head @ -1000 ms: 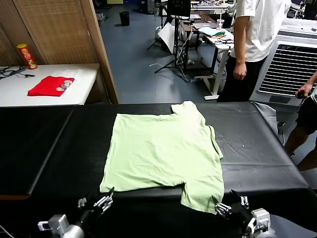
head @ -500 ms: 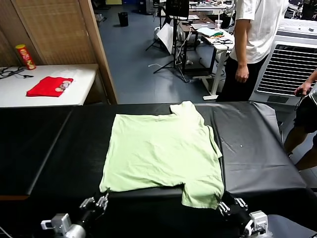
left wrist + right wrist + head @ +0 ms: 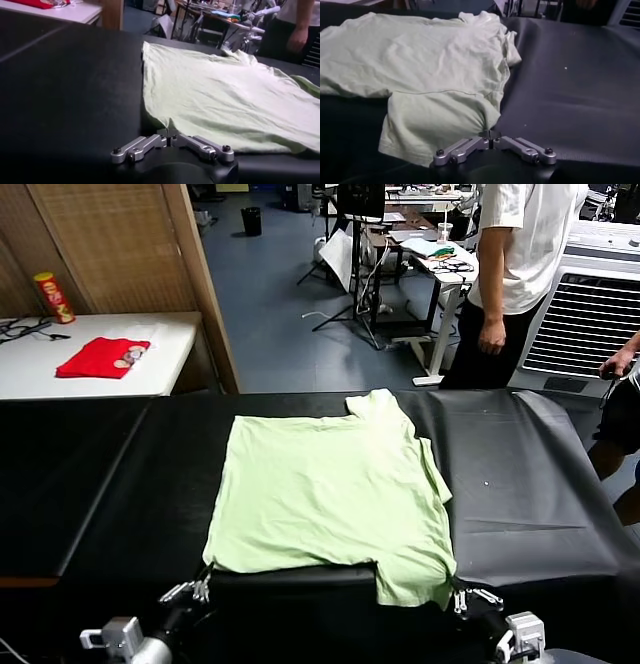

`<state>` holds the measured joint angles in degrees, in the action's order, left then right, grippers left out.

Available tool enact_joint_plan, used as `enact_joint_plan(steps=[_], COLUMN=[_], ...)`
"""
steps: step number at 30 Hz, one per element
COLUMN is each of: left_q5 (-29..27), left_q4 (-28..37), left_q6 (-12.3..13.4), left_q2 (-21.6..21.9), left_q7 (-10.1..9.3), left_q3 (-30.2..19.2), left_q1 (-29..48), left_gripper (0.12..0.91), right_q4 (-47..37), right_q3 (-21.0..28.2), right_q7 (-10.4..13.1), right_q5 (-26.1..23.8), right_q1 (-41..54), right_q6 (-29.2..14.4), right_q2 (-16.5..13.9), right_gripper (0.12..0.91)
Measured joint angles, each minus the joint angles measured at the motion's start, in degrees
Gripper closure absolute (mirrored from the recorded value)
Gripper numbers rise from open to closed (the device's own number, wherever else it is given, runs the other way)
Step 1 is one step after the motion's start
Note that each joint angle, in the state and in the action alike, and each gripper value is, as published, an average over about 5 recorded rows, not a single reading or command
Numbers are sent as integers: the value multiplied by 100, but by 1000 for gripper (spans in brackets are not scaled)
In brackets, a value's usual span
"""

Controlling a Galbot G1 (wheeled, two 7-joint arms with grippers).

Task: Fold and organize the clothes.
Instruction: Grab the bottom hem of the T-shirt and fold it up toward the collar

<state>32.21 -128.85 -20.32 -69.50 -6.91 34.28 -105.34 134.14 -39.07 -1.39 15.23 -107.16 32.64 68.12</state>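
a robotics lab or workshop, not a home. a long work table (image 3: 90,474) covered in black sheeting fills the lower half of the frame. at the upper left stands a white side table (image 3: 160,369) against a woven-panel partition (image 3: 110,244), with a red snack can (image 3: 53,297) and loose cables on it. the floor is bare grey-blue. at the top centre are tripod stands (image 3: 350,274) and cluttered desks (image 3: 430,254) trailing wires. at the upper right a large white air cooler (image 3: 590,314) sits beside a standing person in a white t-shirt (image 3: 510,274).
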Motion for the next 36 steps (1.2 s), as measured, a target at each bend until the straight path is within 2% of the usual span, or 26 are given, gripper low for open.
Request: enact_joint_plan(steps=[8,13,16,21,28,36], left_q5=[-5,-7,-12,-16,70,-139], left_q4=[-21,10,24,5,-103,147], left_q6=[8,10,17,79,379,550], left_q2=[33,23,18,12,-85,-316], left_q7=[6,7,7,-7,2,0], left_q3=[-7,-40,-47,-16,85,-14], left_q1=[-29,7,11,12,210,935], left_gripper=[904,904,904,904,904,904], right_q4=[23,0,7,-93,-651,-1771], right_q3=[-29,-23,-42,-96,51,435], right_q7=[-15,-26,-23,28,100,134], right_q5=[-1,0,70,456,839,828], right_q1=[-2,19,35,260,1058,2520], right_q6=[55,17,-120,-487,-883,-1245], right_q2=[-27,-20,-28,-86,-245,-224], right_gripper=[853,900,904,904,904,904])
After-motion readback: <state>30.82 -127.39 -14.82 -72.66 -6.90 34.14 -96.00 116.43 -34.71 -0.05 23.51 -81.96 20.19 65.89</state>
